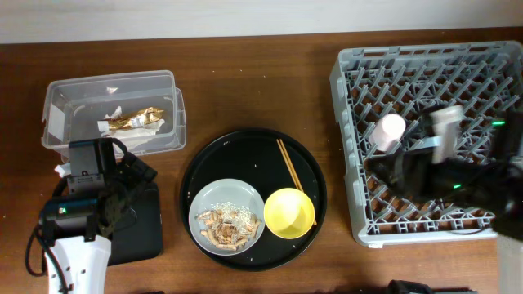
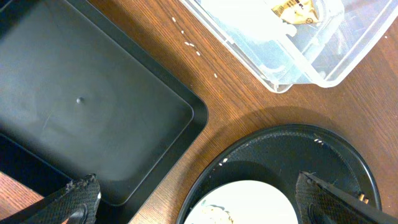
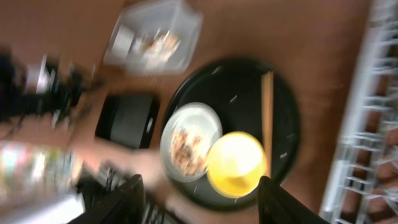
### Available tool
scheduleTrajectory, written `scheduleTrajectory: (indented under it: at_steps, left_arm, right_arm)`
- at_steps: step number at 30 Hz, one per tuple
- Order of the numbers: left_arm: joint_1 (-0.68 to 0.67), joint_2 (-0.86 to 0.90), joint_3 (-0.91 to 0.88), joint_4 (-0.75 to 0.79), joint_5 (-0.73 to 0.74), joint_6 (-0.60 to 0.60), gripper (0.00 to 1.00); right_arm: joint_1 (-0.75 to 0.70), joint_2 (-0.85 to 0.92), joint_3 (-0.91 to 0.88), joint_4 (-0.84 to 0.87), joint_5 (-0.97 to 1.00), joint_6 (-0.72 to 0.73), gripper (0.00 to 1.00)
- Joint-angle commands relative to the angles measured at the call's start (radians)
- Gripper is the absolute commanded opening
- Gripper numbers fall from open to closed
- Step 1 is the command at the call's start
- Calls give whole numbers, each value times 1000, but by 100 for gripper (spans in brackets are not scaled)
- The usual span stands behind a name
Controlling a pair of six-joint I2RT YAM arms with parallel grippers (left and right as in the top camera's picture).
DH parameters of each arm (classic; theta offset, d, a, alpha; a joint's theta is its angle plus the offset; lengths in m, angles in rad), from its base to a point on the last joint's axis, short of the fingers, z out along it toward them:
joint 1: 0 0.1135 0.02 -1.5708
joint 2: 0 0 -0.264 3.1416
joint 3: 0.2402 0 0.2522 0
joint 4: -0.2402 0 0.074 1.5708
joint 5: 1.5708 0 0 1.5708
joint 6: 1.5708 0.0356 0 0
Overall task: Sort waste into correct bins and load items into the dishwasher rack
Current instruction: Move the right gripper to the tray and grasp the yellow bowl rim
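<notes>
The dishwasher rack (image 1: 425, 49) is seen at the right of the table, the right arm stretched over its lattice. A pink cup (image 1: 390, 131) lies inside the rack near the left wall, just beside the arm.

A large round black tray (image 1: 237, 155) sits at the middle of the table. On it are found a grey plate (image 1: 214, 194), a yellow bowl (image 1: 289, 213) touching the plate's right edge, and a pair of wooden chopsticks (image 1: 290, 167) laid slantwise above the bowl. Beige-brown food scraps (image 1: 230, 227) and white rice grains (image 1: 222, 210) are heaped on the plate.

A clear plastic tub (image 1: 110, 80) stands at the upper left. In it lie a crinkled gold foil wrapper (image 1: 131, 119) and crumpled white paper (image 1: 154, 122) against the wrapper. Below the tub, a shallow black rectangular tray (image 1: 140, 233) is partly covered by the left arm. A few stray rice grains (image 2: 189, 45) are scattered on the wood between tub and tray.

The left gripper (image 2: 199, 202) is held above the gap between the rectangular tray and the round tray, its fingers spread wide with nothing between them. The right gripper (image 3: 202, 199) is shown in a blurred wrist view; its fingers are parted and nothing is pinched.
</notes>
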Motion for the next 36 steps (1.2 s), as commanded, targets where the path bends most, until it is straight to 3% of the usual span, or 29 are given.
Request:
scheduleTrajectory:
  at_steps: [1, 6, 8, 12, 15, 17, 18, 21, 36]
  left_arm:
    - [5, -6, -1, -1, -14, 13, 99]
    - [5, -6, -1, -1, -14, 13, 99]
    - [5, -6, -1, -1, -14, 13, 99]
    - [5, -6, -1, -1, -14, 13, 99]
    - [5, -6, -1, -1, -14, 13, 99]
    - [5, -6, -1, -1, -14, 13, 99]
    - [5, -6, -1, -1, -14, 13, 99]
    - [5, -6, -1, -1, -14, 13, 99]
    - [5, -6, -1, -1, -14, 13, 99]
  right_arm:
    - [226, 32, -8, 16, 187, 141, 52]
    - [523, 143, -11, 29, 532, 412, 51]
    - [640, 212, -11, 47, 645, 500, 57]
    - [828, 435, -11, 167, 747, 647, 58]
    - [856, 589, -11, 228, 761, 731, 57]
    - [856, 671, -11, 254, 760, 777, 51]
    - [856, 719, -11, 275, 753, 782, 46]
    - [856, 796, -11, 327, 700, 782, 45]
    - [857, 921, -15, 373, 730, 933, 41]
